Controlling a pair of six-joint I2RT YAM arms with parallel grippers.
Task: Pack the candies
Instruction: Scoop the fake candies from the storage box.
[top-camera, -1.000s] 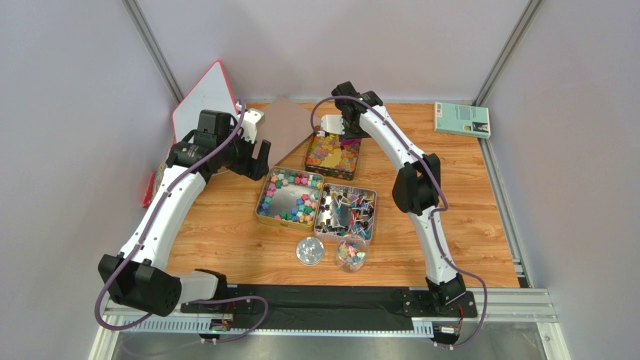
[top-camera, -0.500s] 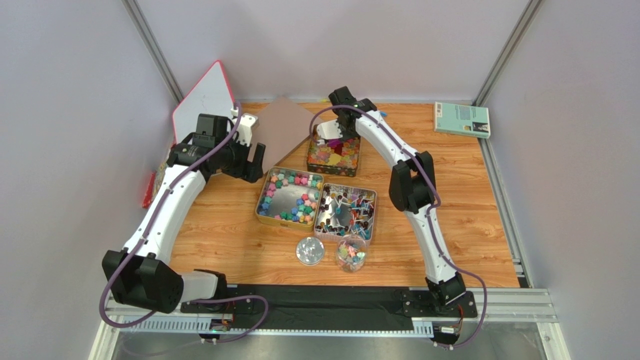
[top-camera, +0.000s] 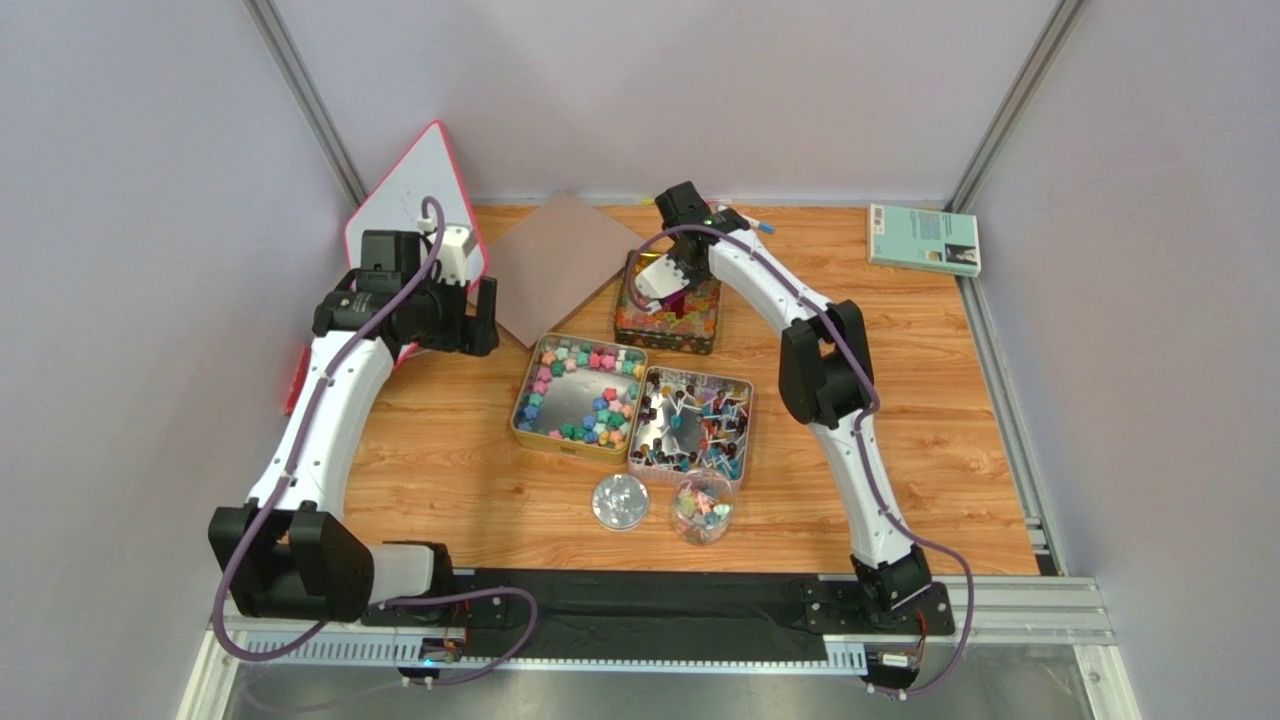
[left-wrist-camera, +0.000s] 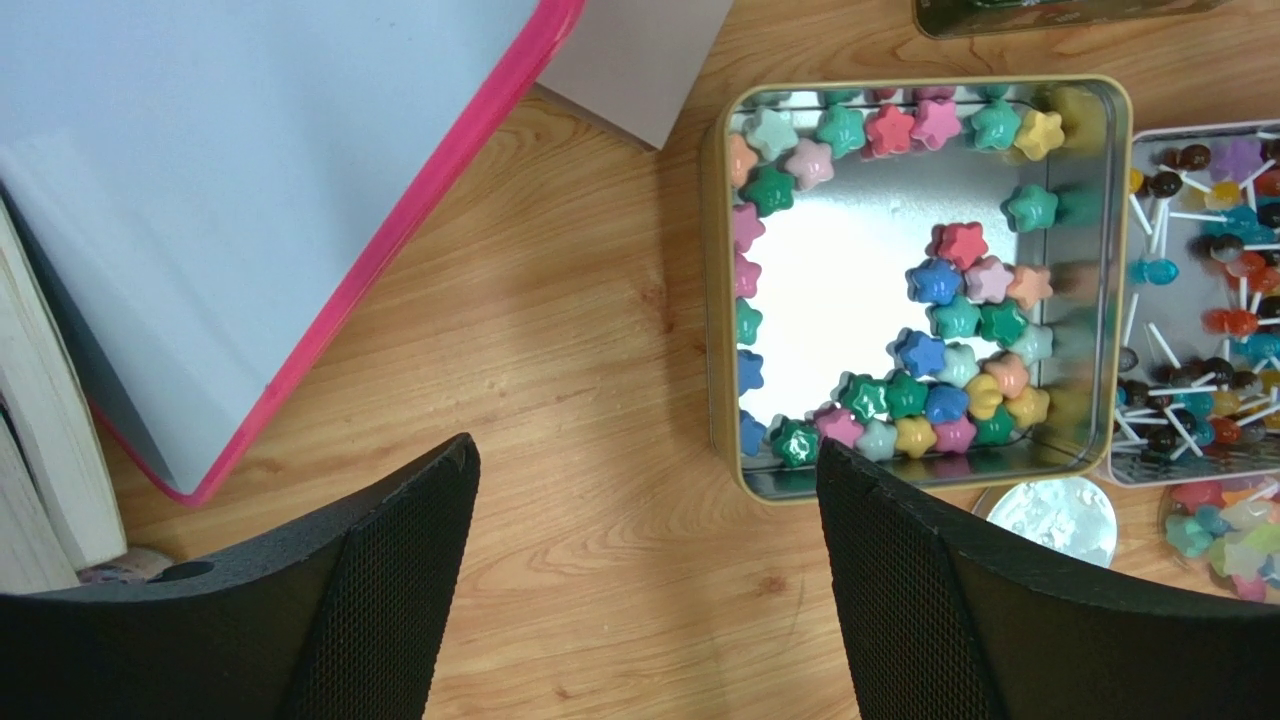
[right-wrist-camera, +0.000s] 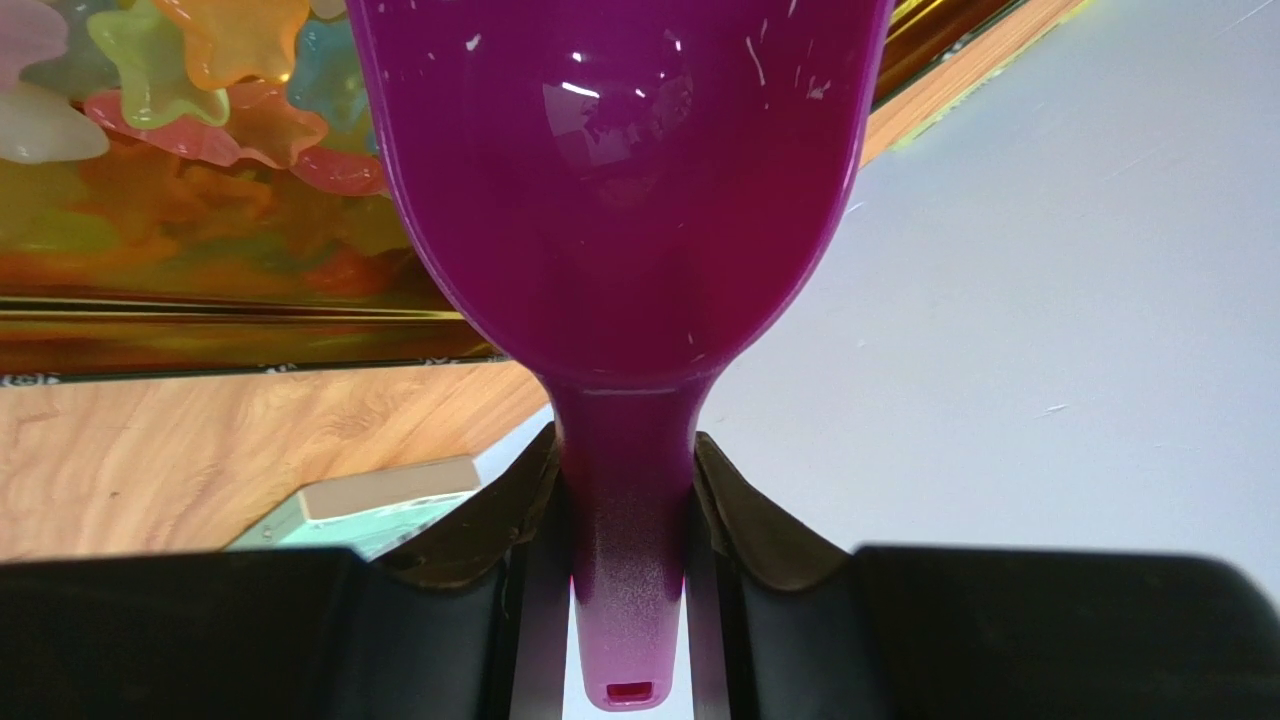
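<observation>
The right end effector (right-wrist-camera: 628, 503) clamps the scoop (right-wrist-camera: 616, 180), apparently among the candies (right-wrist-camera: 226, 105); the left end effector (left-wrist-camera: 646, 585) hangs with fingers apart above the bench (left-wrist-camera: 586, 390).

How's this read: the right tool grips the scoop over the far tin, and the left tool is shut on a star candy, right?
Not quite. The left tool is open and holds nothing, as the left wrist view shows. The rest stands: the right tool grips the scoop over the far tin.
</observation>
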